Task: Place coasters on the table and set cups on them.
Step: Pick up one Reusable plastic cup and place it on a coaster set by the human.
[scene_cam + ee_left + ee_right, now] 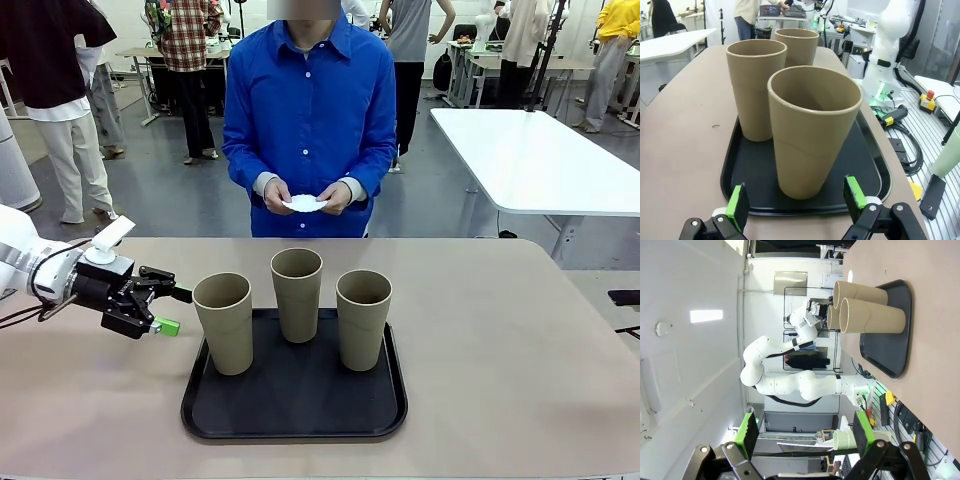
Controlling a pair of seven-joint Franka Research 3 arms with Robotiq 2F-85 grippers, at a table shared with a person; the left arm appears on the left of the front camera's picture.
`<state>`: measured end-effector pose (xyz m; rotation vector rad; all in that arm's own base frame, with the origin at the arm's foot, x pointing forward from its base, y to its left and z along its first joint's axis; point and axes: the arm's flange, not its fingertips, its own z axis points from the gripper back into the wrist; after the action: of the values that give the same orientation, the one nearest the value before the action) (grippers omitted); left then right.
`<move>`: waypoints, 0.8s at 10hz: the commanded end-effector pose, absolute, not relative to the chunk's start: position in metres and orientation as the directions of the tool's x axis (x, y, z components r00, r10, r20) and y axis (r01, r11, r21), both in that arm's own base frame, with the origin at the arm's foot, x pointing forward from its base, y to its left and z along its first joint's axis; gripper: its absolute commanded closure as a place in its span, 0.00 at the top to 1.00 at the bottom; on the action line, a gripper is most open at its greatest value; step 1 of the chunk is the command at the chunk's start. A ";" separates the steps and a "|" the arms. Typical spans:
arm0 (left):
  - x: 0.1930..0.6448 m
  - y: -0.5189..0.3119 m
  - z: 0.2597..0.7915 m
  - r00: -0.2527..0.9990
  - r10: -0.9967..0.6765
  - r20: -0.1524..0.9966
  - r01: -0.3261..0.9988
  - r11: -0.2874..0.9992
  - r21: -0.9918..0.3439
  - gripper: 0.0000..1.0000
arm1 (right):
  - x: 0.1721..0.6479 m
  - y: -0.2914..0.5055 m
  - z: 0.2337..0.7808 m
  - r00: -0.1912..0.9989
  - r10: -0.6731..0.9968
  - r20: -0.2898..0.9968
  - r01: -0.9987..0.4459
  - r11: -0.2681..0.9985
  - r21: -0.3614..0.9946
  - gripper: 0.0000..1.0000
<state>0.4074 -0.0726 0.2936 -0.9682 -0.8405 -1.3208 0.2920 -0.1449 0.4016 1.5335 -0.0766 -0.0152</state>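
Coasters [305, 204] in the person's [310, 110] grasp: number too small to tell. Farthest cup [797, 44] partly hidden behind middle cup [756, 85].

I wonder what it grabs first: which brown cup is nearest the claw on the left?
The cup at the tray's left end, right beside the open left gripper; the middle cup and right cup stand farther off.

No readable text, label, brand or number on anything here
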 end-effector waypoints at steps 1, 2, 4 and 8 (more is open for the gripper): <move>0.401 -0.075 0.285 0.068 -0.348 0.935 0.993 -0.069 -0.098 1.00 | 0.293 -0.145 0.402 0.997 -0.060 0.045 -0.044 0.027 0.999 1.00; 0.400 -0.073 0.282 0.055 -0.330 0.943 0.994 -0.076 -0.084 1.00 | 0.293 -0.145 0.402 0.997 -0.060 0.045 -0.044 0.027 0.999 1.00; 0.405 -0.072 0.274 0.038 -0.310 0.950 0.996 -0.060 -0.060 1.00 | 0.293 -0.145 0.402 0.997 -0.060 0.045 -0.044 0.027 0.999 1.00; 0.408 -0.089 0.253 0.001 -0.243 0.970 0.996 -0.087 -0.023 1.00 | 0.293 -0.145 0.402 0.997 -0.060 0.045 -0.044 0.027 0.999 1.00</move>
<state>0.4059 -0.0814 0.2618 -1.0684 -0.9092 -1.3559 0.2920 -0.1450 0.4016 1.5335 -0.0767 -0.0153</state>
